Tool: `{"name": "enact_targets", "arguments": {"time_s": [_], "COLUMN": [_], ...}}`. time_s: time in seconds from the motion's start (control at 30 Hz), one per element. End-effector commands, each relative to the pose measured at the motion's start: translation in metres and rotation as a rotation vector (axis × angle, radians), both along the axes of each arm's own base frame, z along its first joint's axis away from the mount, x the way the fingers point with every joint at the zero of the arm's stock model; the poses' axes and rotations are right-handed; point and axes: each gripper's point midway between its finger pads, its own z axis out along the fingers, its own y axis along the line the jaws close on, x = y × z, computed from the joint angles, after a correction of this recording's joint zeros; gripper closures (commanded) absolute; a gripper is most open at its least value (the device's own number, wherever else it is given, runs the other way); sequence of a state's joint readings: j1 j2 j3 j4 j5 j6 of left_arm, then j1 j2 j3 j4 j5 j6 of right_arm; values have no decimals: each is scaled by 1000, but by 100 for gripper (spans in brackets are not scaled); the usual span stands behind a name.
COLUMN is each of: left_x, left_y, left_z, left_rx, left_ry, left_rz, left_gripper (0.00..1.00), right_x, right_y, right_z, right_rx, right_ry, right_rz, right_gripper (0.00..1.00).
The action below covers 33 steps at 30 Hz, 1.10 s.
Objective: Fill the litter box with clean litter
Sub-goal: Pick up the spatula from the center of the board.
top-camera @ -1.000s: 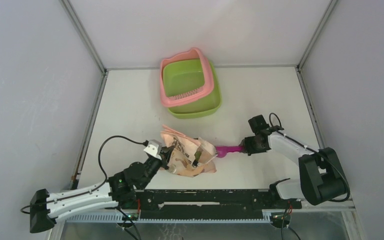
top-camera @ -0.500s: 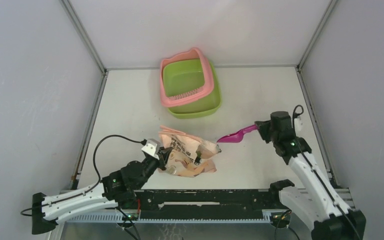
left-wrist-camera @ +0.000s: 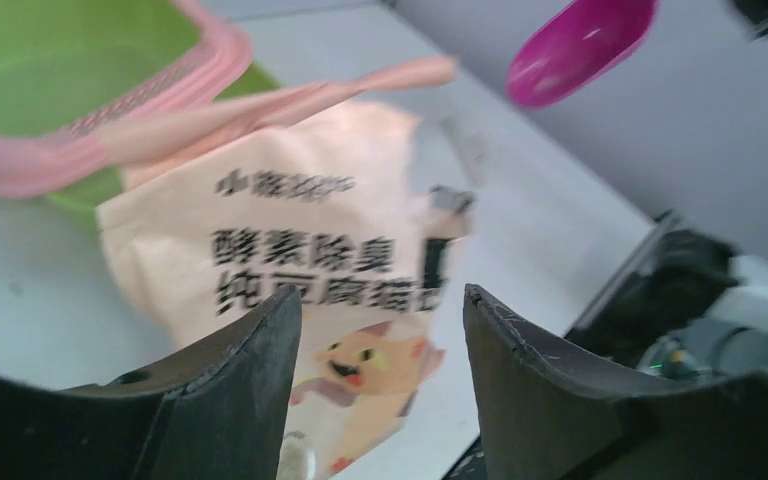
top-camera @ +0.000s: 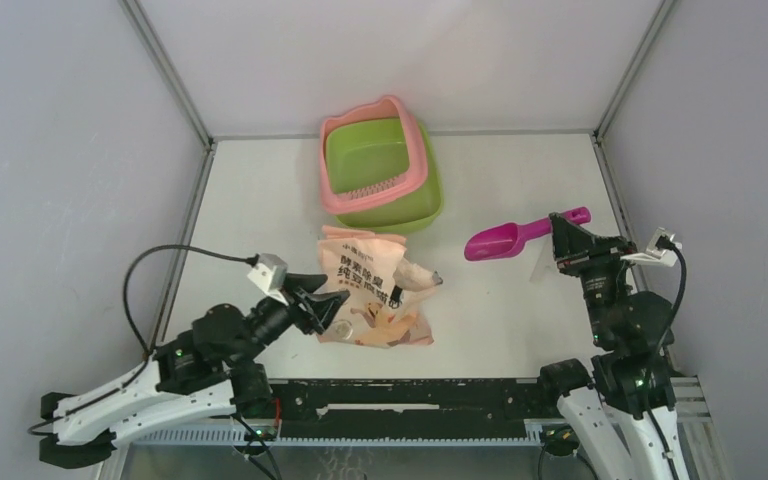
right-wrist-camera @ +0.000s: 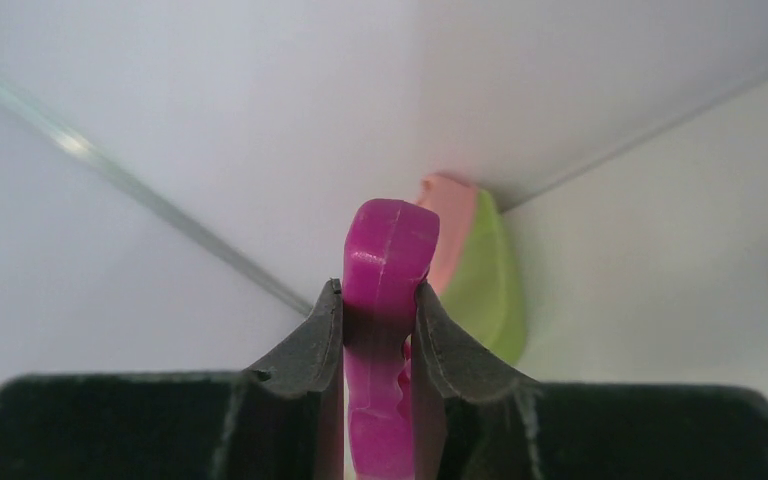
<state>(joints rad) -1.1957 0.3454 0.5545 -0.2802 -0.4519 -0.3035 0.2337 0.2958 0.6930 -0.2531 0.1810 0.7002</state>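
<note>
The litter box, pink-rimmed with a lime-green basin, stands at the back centre, and parts of it show in the left wrist view and the right wrist view. No litter shows in any view. The peach-pink printed bag lies flat in front of the box. My left gripper is open at the bag's near-left corner, and the bag shows between and beyond its jaws. My right gripper is shut on the handle of the magenta scoop, held in the air right of the bag.
A black rail runs along the near edge between the arm bases. Grey walls enclose the table on the left, back and right. A small black clip sits on the bag.
My left gripper has opened, let go of the bag and risen; the bag now lies flatter. My right arm carried the scoop from the bag's mouth up and to the right.
</note>
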Motion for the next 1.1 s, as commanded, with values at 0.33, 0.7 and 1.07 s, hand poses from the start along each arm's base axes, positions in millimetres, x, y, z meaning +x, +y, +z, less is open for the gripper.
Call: {"name": "enact_targets", "arguments": {"time_s": [0.33, 0.7, 1.07], "left_x": [-51, -60, -68], "left_y": [-35, -64, -97], "left_z": [104, 131, 127], "left_rx": [-288, -461, -517], "left_ry": [47, 24, 85], "left_rz": [-317, -432, -534], "left_gripper": [26, 21, 21], "right_x": [-74, -103, -96], "right_y": [104, 136, 149], "right_z": [117, 149, 150], "right_rx": [68, 180, 192], "right_ry": [-429, -557, -557], "right_rz": [698, 885, 846], "right_gripper": [100, 100, 100]}}
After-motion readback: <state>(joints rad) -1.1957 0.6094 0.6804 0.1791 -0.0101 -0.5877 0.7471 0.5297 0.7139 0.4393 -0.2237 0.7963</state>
